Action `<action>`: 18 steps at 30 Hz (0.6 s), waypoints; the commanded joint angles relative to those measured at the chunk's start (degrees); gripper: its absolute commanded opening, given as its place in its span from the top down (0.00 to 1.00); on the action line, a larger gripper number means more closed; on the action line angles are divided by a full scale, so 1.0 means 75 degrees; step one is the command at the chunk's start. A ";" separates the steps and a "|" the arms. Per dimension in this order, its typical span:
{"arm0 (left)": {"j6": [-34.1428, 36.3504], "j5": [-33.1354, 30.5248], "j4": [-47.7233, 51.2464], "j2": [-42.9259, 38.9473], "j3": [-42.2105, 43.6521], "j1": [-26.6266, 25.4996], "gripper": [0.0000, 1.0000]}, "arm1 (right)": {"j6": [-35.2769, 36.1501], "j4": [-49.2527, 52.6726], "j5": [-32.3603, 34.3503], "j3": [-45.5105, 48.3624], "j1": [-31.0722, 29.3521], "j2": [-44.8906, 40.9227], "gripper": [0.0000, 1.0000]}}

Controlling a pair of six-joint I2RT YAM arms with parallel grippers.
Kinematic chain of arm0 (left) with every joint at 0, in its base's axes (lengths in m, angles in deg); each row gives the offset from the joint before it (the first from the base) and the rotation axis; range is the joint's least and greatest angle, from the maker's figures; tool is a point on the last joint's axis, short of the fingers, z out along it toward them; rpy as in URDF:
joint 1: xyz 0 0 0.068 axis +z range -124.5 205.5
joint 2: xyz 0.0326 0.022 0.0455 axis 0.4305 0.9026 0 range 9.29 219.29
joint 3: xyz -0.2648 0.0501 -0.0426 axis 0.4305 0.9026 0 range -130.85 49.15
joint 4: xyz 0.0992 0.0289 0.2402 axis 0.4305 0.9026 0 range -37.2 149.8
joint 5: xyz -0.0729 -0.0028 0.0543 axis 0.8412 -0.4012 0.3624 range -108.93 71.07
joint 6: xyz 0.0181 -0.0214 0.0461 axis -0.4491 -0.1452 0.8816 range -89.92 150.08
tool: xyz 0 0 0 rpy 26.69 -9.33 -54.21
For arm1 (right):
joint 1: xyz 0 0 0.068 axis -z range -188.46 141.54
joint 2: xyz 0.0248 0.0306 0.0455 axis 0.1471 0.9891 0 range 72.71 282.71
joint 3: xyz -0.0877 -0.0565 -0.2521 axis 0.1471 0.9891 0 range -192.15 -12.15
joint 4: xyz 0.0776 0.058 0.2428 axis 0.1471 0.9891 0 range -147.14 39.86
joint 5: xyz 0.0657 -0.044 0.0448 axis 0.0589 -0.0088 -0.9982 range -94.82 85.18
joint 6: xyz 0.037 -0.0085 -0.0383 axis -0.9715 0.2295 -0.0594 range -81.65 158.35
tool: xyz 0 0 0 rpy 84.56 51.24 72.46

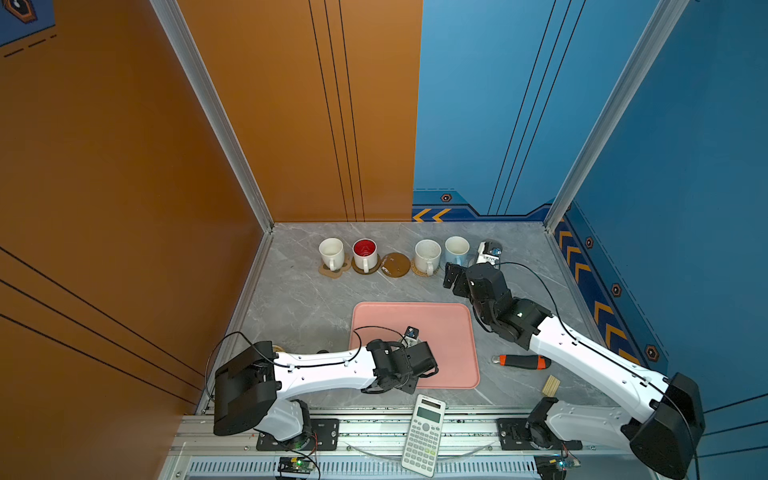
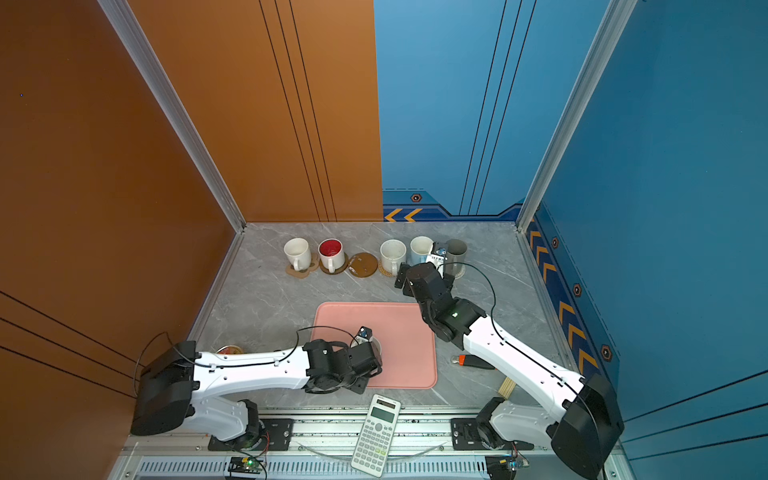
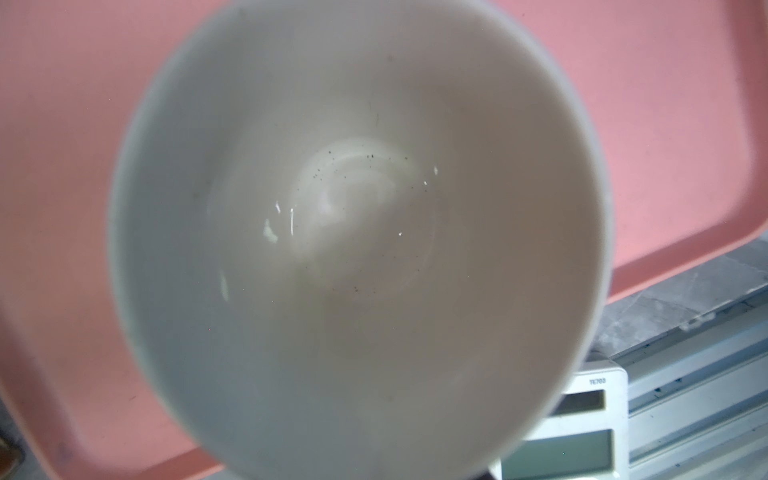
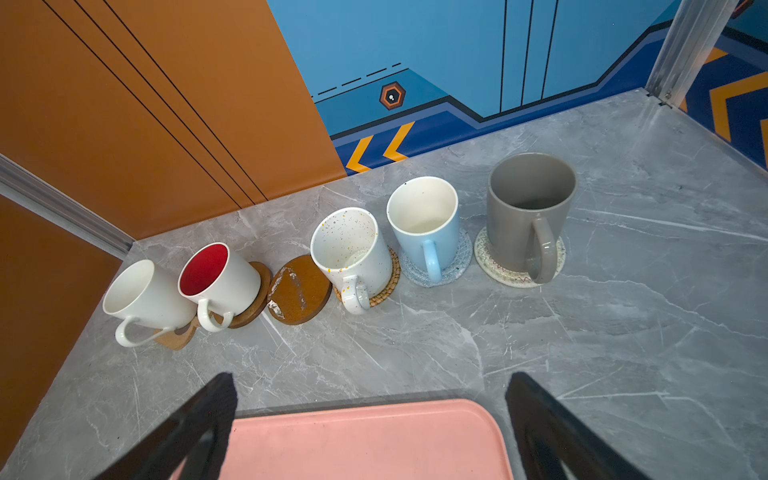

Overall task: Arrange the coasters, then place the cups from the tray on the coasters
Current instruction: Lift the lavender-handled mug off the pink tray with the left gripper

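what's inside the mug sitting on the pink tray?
The mug holds nothing but a few dark specks on its pale bottom. It fills the left wrist view, so its handle and outer wall are hidden; the pink tray shows around it.

We read one text: "TE703", small grey print on calculator (image 3: 573,424) casing, lower right of left wrist view. Calculator keys in both top views too small for us. Orange chevrons (image 4: 399,139) on blue wall (image 4: 415,41) band, no words.
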 commanded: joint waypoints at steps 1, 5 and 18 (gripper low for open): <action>0.0187 -0.0244 0.0135 0.0124 -0.0149 0.0003 0.67 | -0.0168 0.0291 -0.0082 0.0061 0.0028 0.0015 0.01; 0.0199 -0.0228 0.0135 0.0184 -0.0196 -0.0009 0.69 | -0.0180 0.0310 -0.0115 0.0063 0.0034 0.0027 0.01; 0.0235 -0.0239 0.0135 0.0335 -0.0267 -0.0022 0.73 | -0.0258 0.0368 -0.0189 0.0064 0.0271 0.0029 0.01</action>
